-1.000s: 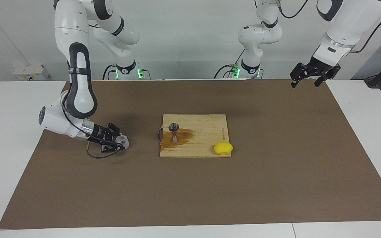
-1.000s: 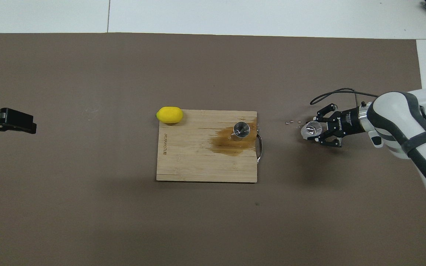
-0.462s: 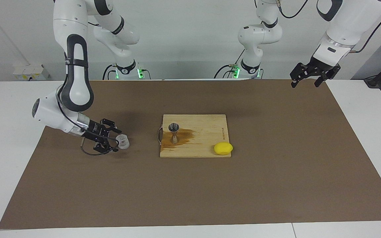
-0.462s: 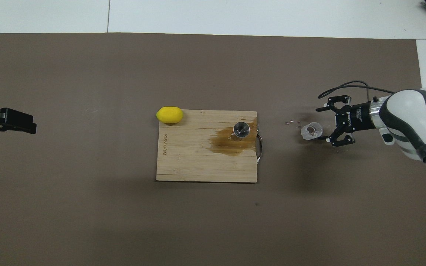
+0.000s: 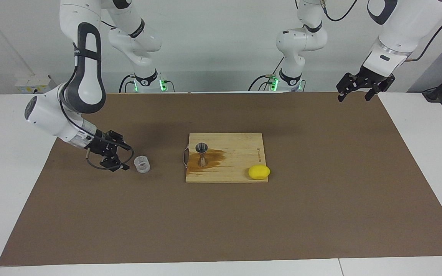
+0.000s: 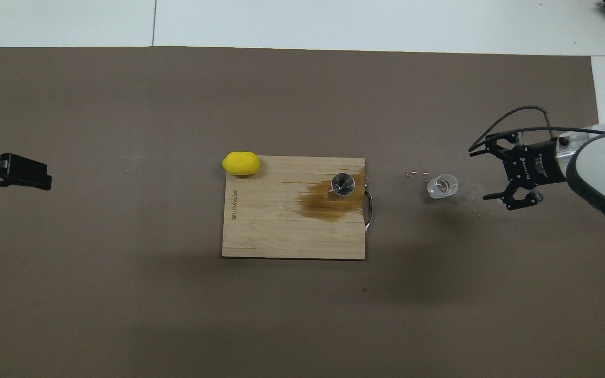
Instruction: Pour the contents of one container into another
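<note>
Now we draw our right gripper [image 5: 123, 159], jaws wide and empty, straight off the clear cup [image 5: 142, 164] without nudging it; our left gripper [image 5: 355, 93] waits open.

A robotics lab: two white robot arms [image 5: 83, 69] bolted at a white desk [image 5: 10, 161] under a brown mat [image 5: 320, 191], with bare walls and trailing cables.

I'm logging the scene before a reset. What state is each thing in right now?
Clear cup: upright on the mat, released.
Jigger: upright on the board.
Cutting board: flat, with a brown wet stain around the jigger.
Lemon: whole, at the board's corner.
Right gripper: open, beside the cup.
Left gripper: open, waiting, raised.
</note>
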